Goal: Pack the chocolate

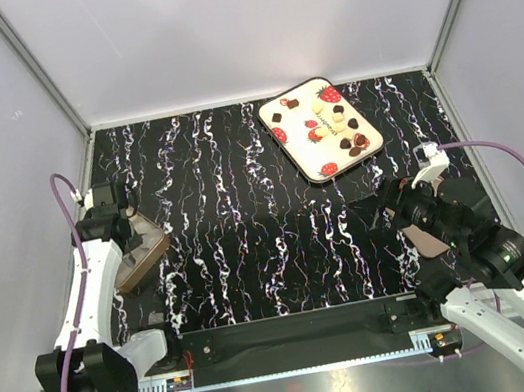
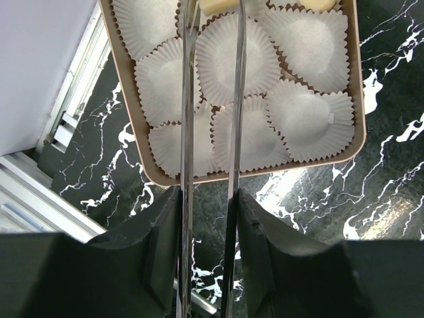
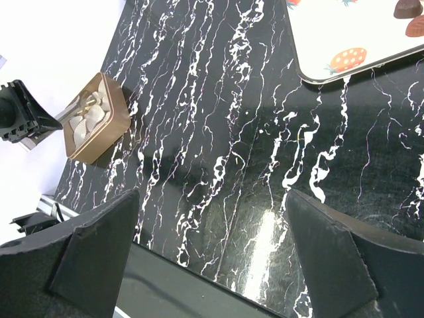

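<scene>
The chocolate pieces [image 1: 338, 113], dark brown and creamy white, lie on a cream tray [image 1: 306, 147] with printed strawberries at the back right. A tan box [image 1: 140, 250] lined with white paper cups [image 2: 232, 59] sits at the far left. My left gripper [image 2: 207, 199] hangs over the box, partly open around metal tongs [image 2: 187, 132] whose blades reach across the cups. A cream piece [image 2: 218, 5] shows between the blades at the top edge; whether it is pinched I cannot tell. My right gripper [image 3: 212, 252] stands open over bare table, with nothing between its fingers.
The table is black marble with white veins [image 1: 244, 209], walled by pale panels. A flat brownish piece [image 1: 424, 236] lies partly under the right arm. The right wrist view shows the box [image 3: 96, 122] far left and the tray's corner [image 3: 344, 33] top right.
</scene>
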`<move>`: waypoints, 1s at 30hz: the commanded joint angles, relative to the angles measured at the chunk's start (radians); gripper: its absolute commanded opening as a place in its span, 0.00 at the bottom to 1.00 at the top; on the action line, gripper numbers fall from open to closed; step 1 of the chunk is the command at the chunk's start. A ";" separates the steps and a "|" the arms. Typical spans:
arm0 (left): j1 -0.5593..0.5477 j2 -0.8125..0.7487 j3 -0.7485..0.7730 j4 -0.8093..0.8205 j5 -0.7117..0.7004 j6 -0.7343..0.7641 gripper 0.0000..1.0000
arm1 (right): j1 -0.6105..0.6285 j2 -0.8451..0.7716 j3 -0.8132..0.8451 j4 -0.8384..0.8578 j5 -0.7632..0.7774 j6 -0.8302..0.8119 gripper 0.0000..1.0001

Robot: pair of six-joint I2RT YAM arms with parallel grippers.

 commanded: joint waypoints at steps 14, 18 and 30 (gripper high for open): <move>0.003 -0.042 0.197 -0.049 -0.035 0.018 0.49 | 0.007 0.034 0.014 0.042 0.027 -0.001 1.00; -0.015 -0.056 0.278 -0.063 0.034 0.032 0.49 | 0.006 0.048 0.023 0.038 0.033 0.003 1.00; -0.538 0.224 0.600 -0.011 0.060 0.000 0.46 | 0.007 0.051 0.082 -0.060 0.125 0.008 1.00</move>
